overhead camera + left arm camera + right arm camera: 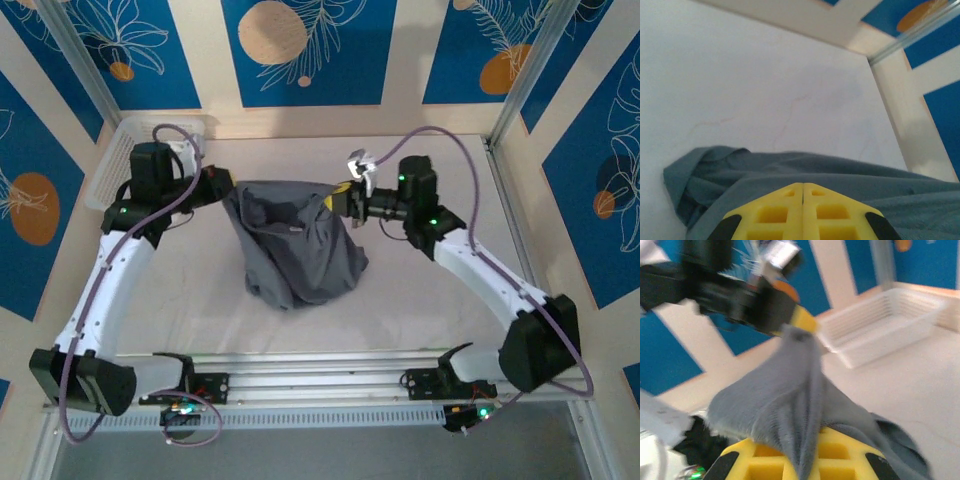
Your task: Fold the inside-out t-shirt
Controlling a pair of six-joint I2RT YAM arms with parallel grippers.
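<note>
The inside-out t-shirt (pixel 300 250) is slate grey and hangs bunched between my two grippers, its lower part resting on the white table. My left gripper (pixel 228 190) is shut on the shirt's upper left edge. In the left wrist view its yellow fingers (pixel 790 200) are pressed together, with grey cloth (pixel 850 175) just beyond them. My right gripper (pixel 338 200) is shut on the upper right edge. In the right wrist view a ridge of fabric (pixel 785 390) is pinched between its yellow fingers (pixel 840 450) and stretches across to the left gripper's yellow tip (pixel 802 320).
A white lattice basket (pixel 120 160) stands at the table's back left corner, behind the left arm, and also shows as the basket (pixel 880 325) in the right wrist view. A metal frame post (pixel 510 110) edges the right side. Bare table (pixel 430 300) lies around the shirt.
</note>
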